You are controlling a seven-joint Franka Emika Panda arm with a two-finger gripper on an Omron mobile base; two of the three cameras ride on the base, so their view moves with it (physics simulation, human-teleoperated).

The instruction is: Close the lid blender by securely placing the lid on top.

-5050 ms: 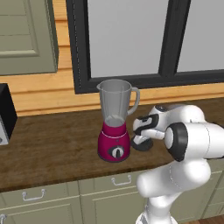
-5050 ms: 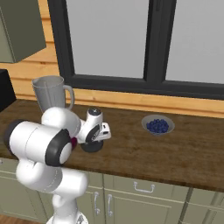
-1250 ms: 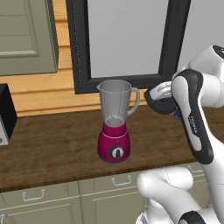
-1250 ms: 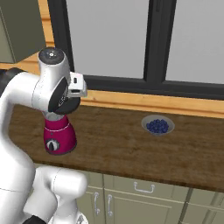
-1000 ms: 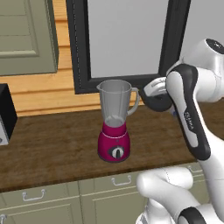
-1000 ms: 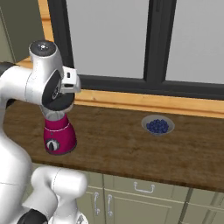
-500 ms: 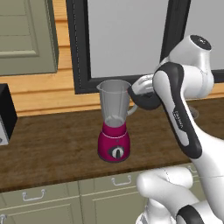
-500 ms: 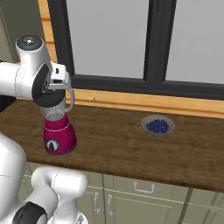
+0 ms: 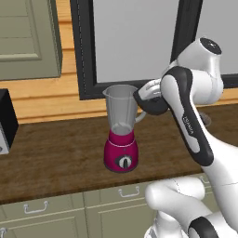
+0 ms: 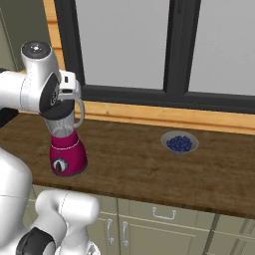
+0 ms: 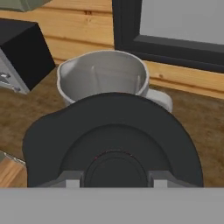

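The blender (image 9: 122, 135) stands on the wooden counter, a magenta-red base under a clear grey jar with an uncovered mouth (image 11: 101, 72). It also appears in the right base view, the blender (image 10: 66, 149) partly behind my arm. The lid (image 11: 113, 135), a dark round disc with a raised centre, is held in my gripper (image 11: 116, 179), which is shut on it. In the left base view the gripper (image 9: 148, 98) holds the lid (image 9: 154, 107) at the height of the jar's rim, against its right side by the handle. In the hand view the lid covers the near part of the jar.
A black box appliance (image 9: 5, 122) sits at the counter's left end, also seen as the black box (image 11: 24, 50). A shallow bowl of blue berries (image 10: 180, 143) lies to the right. A dark window frame (image 9: 83, 51) and wooden wall rise right behind the blender.
My arm has lifted the lid, from low down just right of the blender's base to right beside the jar's rim. The blender has stayed put.
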